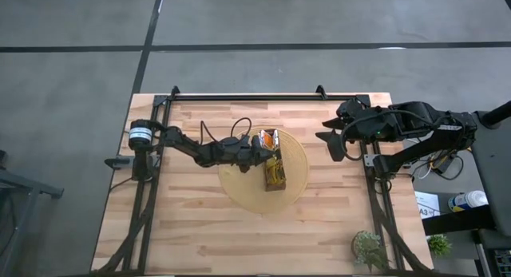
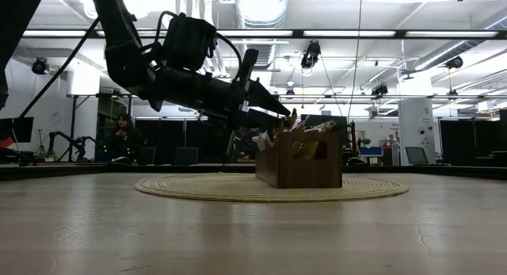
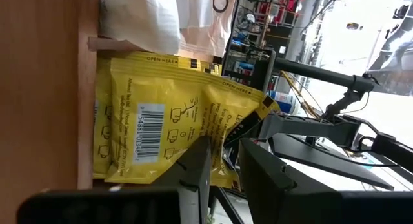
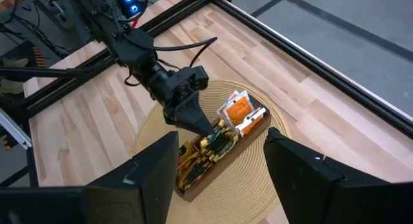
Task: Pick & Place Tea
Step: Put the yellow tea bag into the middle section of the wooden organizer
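A long narrow dark-brown tray [image 1: 275, 183] [image 2: 301, 168] stands on the round tan disc [image 1: 297, 189]. It holds tea sachets on edge: yellow ones [image 3: 148, 121] [image 4: 216, 143] and orange ones [image 1: 270, 136] [image 4: 239, 111] at the far end. My left gripper [image 1: 266, 153] [image 2: 285, 115] [image 3: 224, 166] reaches from the table's left to the top of the tray's middle and is part open at a yellow sachet. My right gripper [image 1: 331, 145] [image 4: 221, 137] hangs open above the table's right side, away from the tray. My left gripper has its two fingers apart at a yellow sachet's edge [image 3: 222, 161], not yet pinching it. The fingers come slanting down from the table's left. The sachet stands in the tray among the other yellow ones.
The dark frame rails [image 1: 263, 96] run along the table's far, left and right sides. A small potted plant [image 1: 369, 249] stands at the near right corner. Bare wood shows around the disc, widest to the left and right.
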Available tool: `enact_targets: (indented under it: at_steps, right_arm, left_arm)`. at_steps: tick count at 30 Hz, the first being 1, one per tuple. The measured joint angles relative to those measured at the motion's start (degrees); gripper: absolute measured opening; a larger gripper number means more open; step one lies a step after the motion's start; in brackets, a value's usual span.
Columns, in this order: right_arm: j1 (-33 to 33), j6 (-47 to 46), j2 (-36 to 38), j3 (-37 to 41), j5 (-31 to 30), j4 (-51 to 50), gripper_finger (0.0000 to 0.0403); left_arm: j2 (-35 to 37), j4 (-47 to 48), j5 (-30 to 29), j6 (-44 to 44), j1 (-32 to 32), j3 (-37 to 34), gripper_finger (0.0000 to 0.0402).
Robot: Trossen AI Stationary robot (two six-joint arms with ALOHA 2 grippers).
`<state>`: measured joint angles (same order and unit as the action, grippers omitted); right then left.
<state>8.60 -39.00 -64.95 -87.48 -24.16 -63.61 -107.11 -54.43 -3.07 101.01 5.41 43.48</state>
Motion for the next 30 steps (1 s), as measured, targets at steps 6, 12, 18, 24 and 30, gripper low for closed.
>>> enact_targets:
  at_steps: [6,12,18,24,30]
  right_arm:
    - [0.01,0.00,0.02,-0.01,-0.02,0.00,0.0224]
    - [0.00,0.04,0.02,-0.01,-0.30,0.01,0.0224]
    - [0.02,0.22,0.02,-0.02,-0.46,0.02,0.0224]
    - [0.00,0.19,0.07,-0.04,-0.46,0.02,0.0224]
    - [0.00,0.16,0.07,-0.09,-0.46,0.02,0.0224]
  left_arm:
    - [0.00,0.02,0.01,-0.63,0.00,0.00,0.0076]
    - [0.00,0.06,0.08,-1.11,0.00,0.00,0.0076]
    - [0.00,0.12,0.39,-2.00,0.00,0.00,0.0078]
    - [0.00,0.28,0.37,-2.37,0.00,0.00,0.0113]
    - [0.00,0.24,0.35,-2.39,0.00,0.00,0.0158]
